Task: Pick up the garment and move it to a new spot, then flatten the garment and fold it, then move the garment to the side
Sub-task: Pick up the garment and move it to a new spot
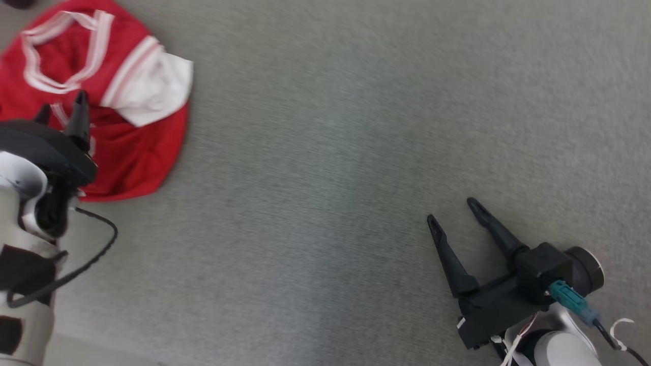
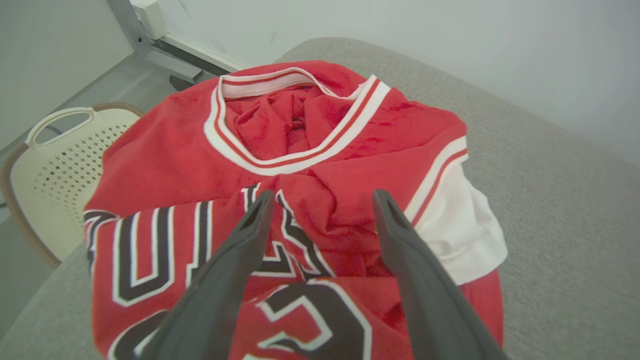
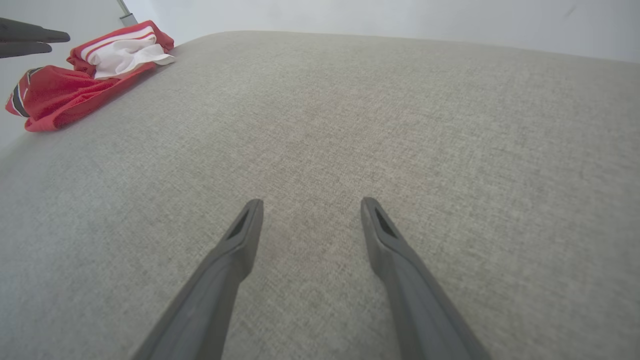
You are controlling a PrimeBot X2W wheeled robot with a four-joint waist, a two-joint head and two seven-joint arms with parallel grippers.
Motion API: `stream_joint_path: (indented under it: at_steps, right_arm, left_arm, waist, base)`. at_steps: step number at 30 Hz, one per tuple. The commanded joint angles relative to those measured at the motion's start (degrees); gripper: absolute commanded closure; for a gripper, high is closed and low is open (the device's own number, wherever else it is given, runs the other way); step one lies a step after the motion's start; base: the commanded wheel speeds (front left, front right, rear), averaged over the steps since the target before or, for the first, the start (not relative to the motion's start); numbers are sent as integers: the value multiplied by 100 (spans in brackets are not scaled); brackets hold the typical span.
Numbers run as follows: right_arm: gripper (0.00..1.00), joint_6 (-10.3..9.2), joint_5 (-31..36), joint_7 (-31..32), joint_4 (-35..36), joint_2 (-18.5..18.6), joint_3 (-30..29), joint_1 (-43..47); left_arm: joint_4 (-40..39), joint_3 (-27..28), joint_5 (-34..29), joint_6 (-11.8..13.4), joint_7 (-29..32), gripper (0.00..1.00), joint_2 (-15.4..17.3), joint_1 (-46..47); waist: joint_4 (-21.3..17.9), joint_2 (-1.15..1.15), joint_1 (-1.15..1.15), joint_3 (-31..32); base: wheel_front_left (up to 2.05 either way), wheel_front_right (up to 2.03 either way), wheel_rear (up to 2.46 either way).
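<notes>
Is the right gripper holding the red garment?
No, the right gripper stands open over the grey surface, with the garment lying apart from it.

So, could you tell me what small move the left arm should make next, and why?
Probably lower the left gripper onto the bunched red jersey and close: its fingers stand open over the cloth, holding nothing; the right gripper is open, far off.

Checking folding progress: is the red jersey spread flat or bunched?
Bunched: the jersey lies in a crumpled heap, lettering creased, white sleeve sticking out.
</notes>
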State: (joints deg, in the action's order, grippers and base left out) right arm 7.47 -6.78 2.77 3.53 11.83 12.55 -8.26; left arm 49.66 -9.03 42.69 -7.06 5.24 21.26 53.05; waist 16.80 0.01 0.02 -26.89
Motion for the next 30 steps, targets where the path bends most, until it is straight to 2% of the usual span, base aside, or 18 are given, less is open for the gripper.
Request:
stream_joint_path:
  at_steps: [1, 8, 14, 15, 16, 17, 23, 30]
  right_arm:
    - [0, 2, 37, -4, 87, -31, -35, -7]
    - [0, -6, 91, 52, 414, -51, 2, -30]
    - [0, -7, 85, 30, 386, -43, 24, -33]
    - [0, -7, 80, 14, 357, -54, 26, -22]
    - [0, -7, 73, 6, 337, -63, 37, -11]
    - [0, -7, 59, -14, 316, -72, 56, -22]
    - [0, -6, -14, -162, 141, -162, 203, -137]
    - [0, -4, -169, -516, -426, -404, 404, -172]
  left_arm:
    - [51, -49, -54, -3, 32, 0, 64, 158]
    - [447, -83, 27, -26, 30, 0, 66, 374]
    - [946, -17, 172, 74, 119, 0, 6, 348]
    - [995, -35, 148, 65, 126, 4, 1, 340]
    - [1010, -57, 120, 60, 77, 86, 11, 332]
    - [1012, -64, 102, 51, 24, 100, 40, 333]
    - [1054, -67, 51, 55, -190, 100, 277, 322]
    - [906, -135, -18, 4, -167, 100, 698, 230]
  waist:
    - [-699, -1, -2, -738]
    - [-888, -1, -2, -878]
    - [-979, -1, -2, -780]
    - [-987, -1, -2, -739]
    - [-994, -1, -2, -701]
    - [-1003, -1, -2, -647]
    - [-1071, -1, -2, -259]
    - [-1333, -1, -2, 748]
  base:
    - [0, 0, 0]
    - [0, 0, 0]
    - [0, 0, 0]
    - [0, 0, 0]
    - [0, 0, 0]
    - [0, 0, 0]
    - [0, 0, 0]
    - [0, 0, 0]
